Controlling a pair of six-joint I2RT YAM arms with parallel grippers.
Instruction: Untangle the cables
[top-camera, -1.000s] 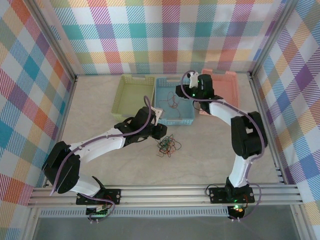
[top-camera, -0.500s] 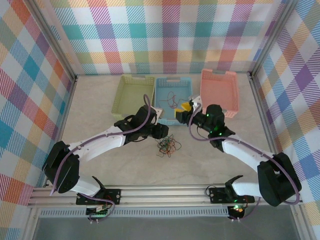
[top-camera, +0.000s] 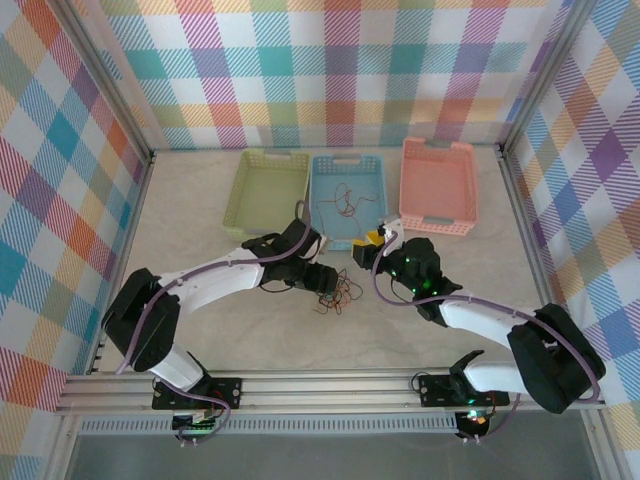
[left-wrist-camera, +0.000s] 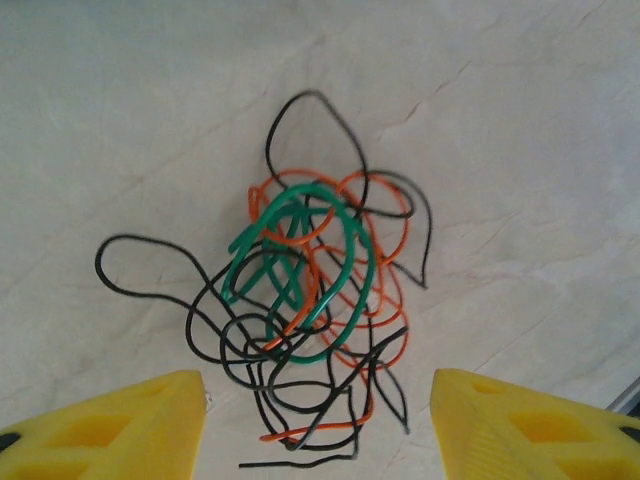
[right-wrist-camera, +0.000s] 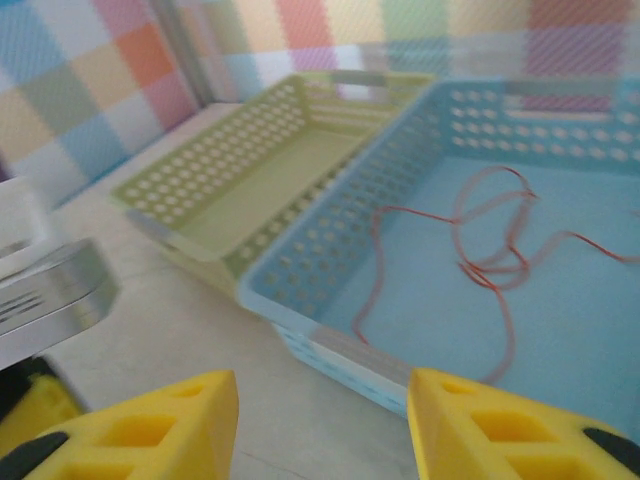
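Overhead, the left arm reaches across the pale table (top-camera: 190, 235) and its left gripper (top-camera: 325, 279) sits right against a small tangle of cables (top-camera: 340, 293) lying on the bare surface in front of the baskets; its jaws are hard to read from here. The right gripper (top-camera: 371, 246), its yellow fingers showing, hovers just in front of the near wall of the blue basket (top-camera: 322, 205), which stands between a green basket (top-camera: 262, 190) and a pink basket (top-camera: 437, 185). A single thin red cable (top-camera: 344, 199) lies loose inside the blue one, well apart from the tangle. Seen from the left wrist, the left gripper (left-wrist-camera: 318, 400) has its yellow fingers (left-wrist-camera: 130, 430) spread wide, low over the table (left-wrist-camera: 520, 140), and clamps nothing. The tangle of cables (left-wrist-camera: 310, 300) lies flat just ahead of them, with its nearest strands reaching into the gap; a green cable (left-wrist-camera: 352, 250) coils at the centre, with orange and black loops wound through and around it. At the right wrist, the right gripper (right-wrist-camera: 322, 392) also stands parted and empty above the table, facing the corner where the green basket (right-wrist-camera: 250, 170) and the blue basket (right-wrist-camera: 330, 285) touch. The red cable (right-wrist-camera: 490, 270) sprawls in loose curves on the blue floor.
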